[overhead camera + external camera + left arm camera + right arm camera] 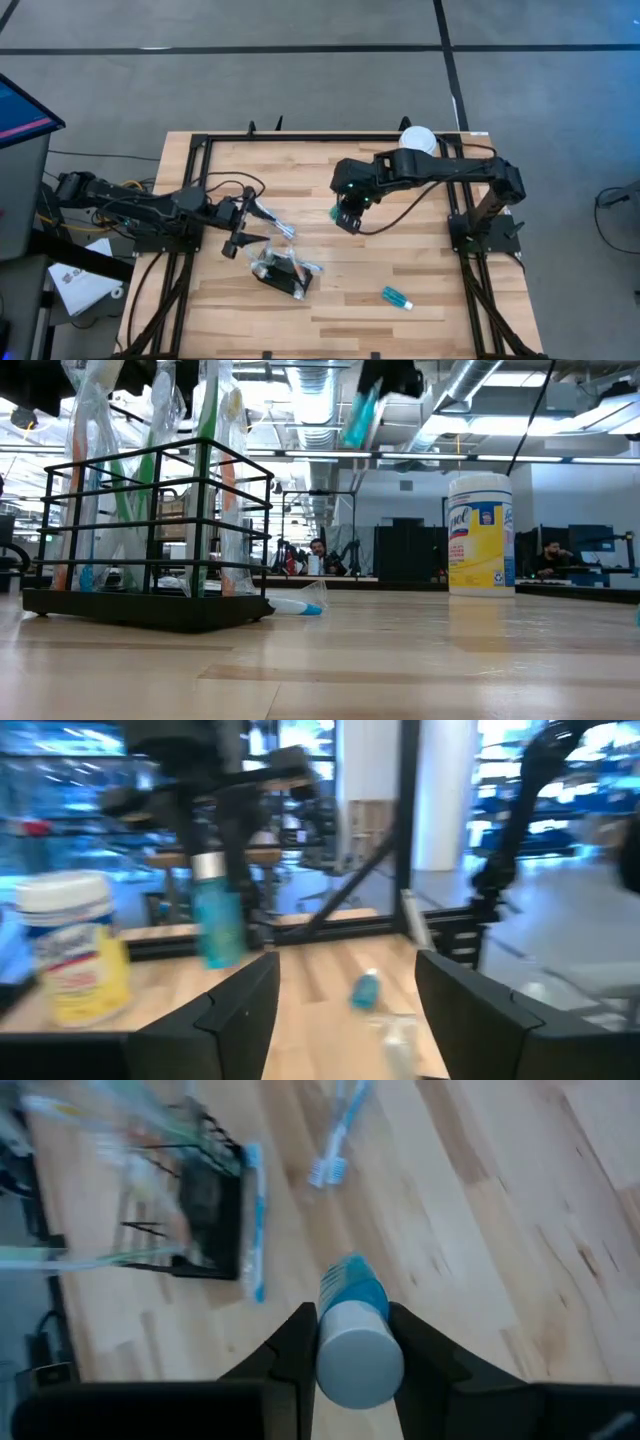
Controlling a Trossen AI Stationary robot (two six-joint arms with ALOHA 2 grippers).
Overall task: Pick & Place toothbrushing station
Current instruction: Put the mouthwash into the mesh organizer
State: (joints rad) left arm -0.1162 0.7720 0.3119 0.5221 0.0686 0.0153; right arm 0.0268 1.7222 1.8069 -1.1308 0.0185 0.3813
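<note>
The left hand [236,243] hangs open at 10 o'clock of the rack [282,272], a light, stiff wire frame best taken by a top rail, while the right hand [347,217] grips a tube [352,1320].

The toothbrushing station [281,272] was a small black wire-frame rack with a dark solid base, standing upright on the wooden table at about seven o'clock from the table's centre, turned slightly askew to the table edges. In the low view the toothbrushing station [150,540] showed thin horizontal rails and vertical posts, with several wrapped toothbrushes [215,470] standing inside it, handles in green, orange and white. From the right wrist view, its frame [205,1205] appeared rectangular with the clear wrappers poking beyond the bars.
</note>
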